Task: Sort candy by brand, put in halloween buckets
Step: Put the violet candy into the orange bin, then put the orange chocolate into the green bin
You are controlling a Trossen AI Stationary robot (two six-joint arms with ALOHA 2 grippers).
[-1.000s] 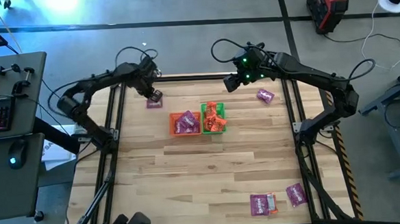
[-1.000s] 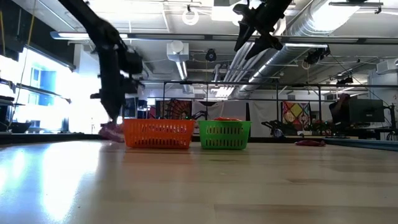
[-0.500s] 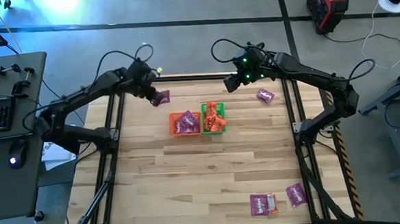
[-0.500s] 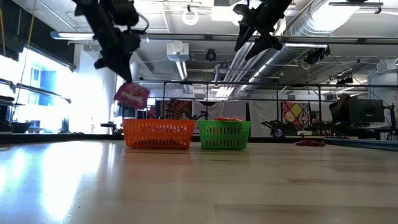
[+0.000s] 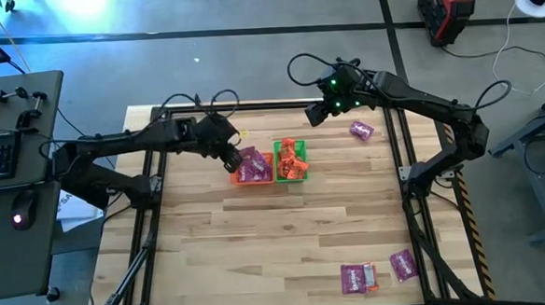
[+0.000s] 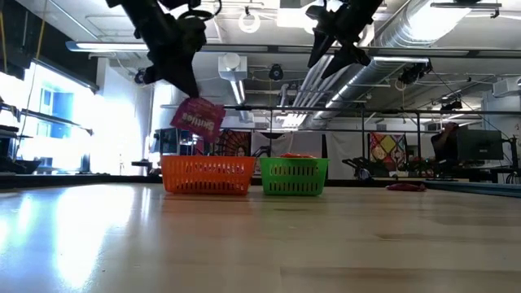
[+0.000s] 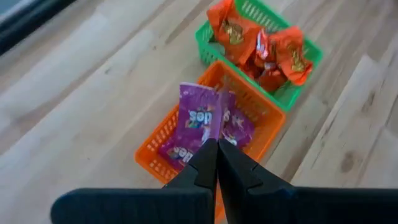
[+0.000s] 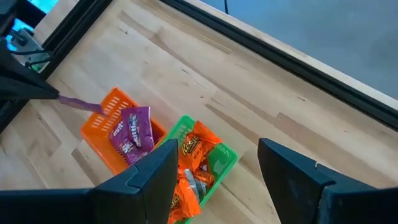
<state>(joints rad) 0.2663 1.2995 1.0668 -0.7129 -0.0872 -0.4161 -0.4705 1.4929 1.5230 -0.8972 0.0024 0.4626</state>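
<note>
Low view: left hand [image 6: 189, 88] dangles purple packet [image 6: 198, 119], long axis tilted.

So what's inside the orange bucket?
Purple candy packets lie in the orange bucket. The left hand holds another purple packet above it. Whatever lies beneath those packets is covered.

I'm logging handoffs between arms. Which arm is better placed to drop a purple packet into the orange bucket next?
The left. Its claw is shut on a purple packet hanging just above the orange bucket. The right claw hangs open and empty, high beyond the green bucket.
</note>
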